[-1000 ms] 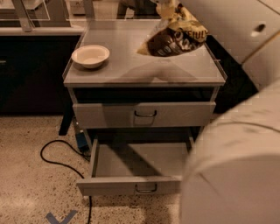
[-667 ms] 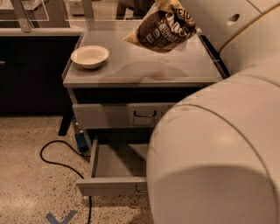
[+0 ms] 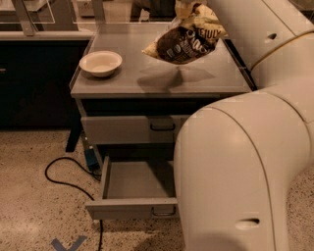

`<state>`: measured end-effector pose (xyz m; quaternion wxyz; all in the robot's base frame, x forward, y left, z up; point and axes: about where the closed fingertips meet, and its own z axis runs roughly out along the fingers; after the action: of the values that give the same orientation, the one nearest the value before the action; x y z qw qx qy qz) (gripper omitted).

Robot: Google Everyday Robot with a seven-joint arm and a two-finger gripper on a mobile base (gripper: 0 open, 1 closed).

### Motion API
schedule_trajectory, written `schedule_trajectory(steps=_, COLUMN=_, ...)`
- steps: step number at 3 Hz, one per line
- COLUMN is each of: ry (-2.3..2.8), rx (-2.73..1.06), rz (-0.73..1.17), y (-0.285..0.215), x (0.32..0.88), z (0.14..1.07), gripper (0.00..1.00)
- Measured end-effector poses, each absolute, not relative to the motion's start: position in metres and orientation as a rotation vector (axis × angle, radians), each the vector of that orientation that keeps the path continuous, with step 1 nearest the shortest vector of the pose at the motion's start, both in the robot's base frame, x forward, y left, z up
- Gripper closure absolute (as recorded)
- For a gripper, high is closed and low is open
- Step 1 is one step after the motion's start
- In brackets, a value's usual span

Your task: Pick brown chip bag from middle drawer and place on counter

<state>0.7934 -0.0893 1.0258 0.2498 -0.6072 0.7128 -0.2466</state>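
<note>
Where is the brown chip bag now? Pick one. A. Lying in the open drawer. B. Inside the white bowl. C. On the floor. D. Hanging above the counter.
D: the brown chip bag hangs above the counter, its shadow on the surface below, under the gripper at the picture's top edge; the middle drawer shows no bag inside.

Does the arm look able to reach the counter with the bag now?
Probably yes: the pincer, at the top edge, holds the brown chip bag above bare counter; the bowl sits well aside.
</note>
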Motion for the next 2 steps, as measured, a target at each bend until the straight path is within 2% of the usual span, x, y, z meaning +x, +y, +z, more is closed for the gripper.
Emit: schedule_trajectory(steps=2, ry=1.994, rx=-1.624, rz=-0.422, y=-0.11, x=0.833, z=0.915, gripper=1.0)
